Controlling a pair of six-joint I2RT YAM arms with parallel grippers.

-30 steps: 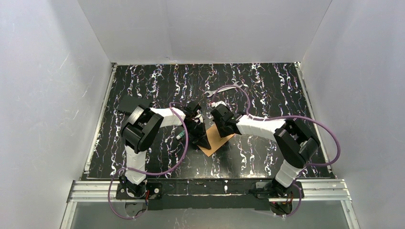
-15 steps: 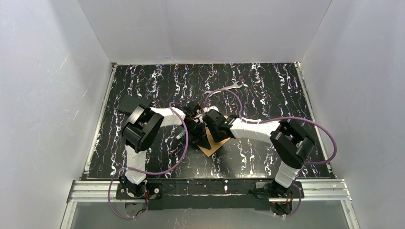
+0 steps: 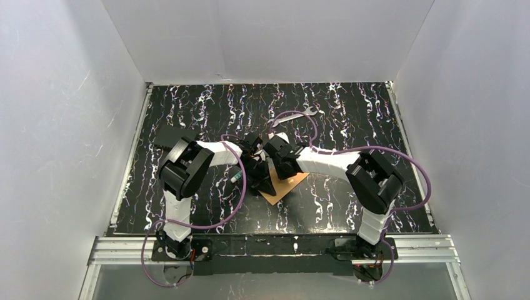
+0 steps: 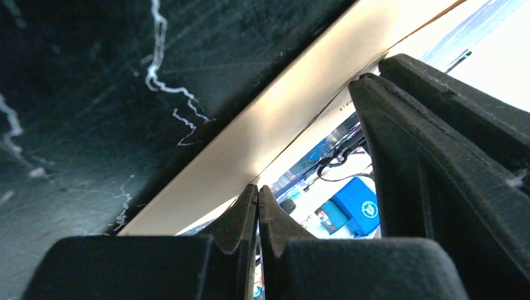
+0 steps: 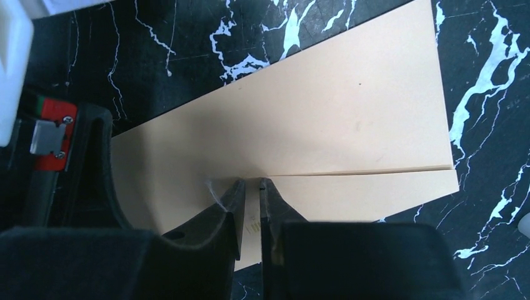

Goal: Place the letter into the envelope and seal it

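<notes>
Right gripper (image 5: 250, 182) is pointing down at the envelope (image 5: 350, 112), its 2 fingers standing a narrow slit apart with their tips at a straight seam running across the paper; nothing is showing between them. Left gripper (image 4: 257, 192) is holding its 2 fingers pressed together, tips at the edge of a pale paper band, and I cannot tell whether any paper is being pinched there.

That orange-brown envelope is lying flat on the black marbled table (image 3: 350, 119), near the middle, turned so that 1 corner is pointing toward the arm bases. What is lying inside it cannot be told.

Both arms are reaching forward and bending inward, so the 2 grippers are meeting just beside each other over the envelope's far left part. The left gripper's black body is crowding the left side of the right wrist view and covering that end of the paper.

Farther back, a wrench (image 3: 300, 113) is lying well apart from the envelope. Near the left gripper, a small pale object (image 3: 235, 178) is resting on the table. A flat black piece (image 3: 167, 135) is sitting by the left arm's elbow.
</notes>
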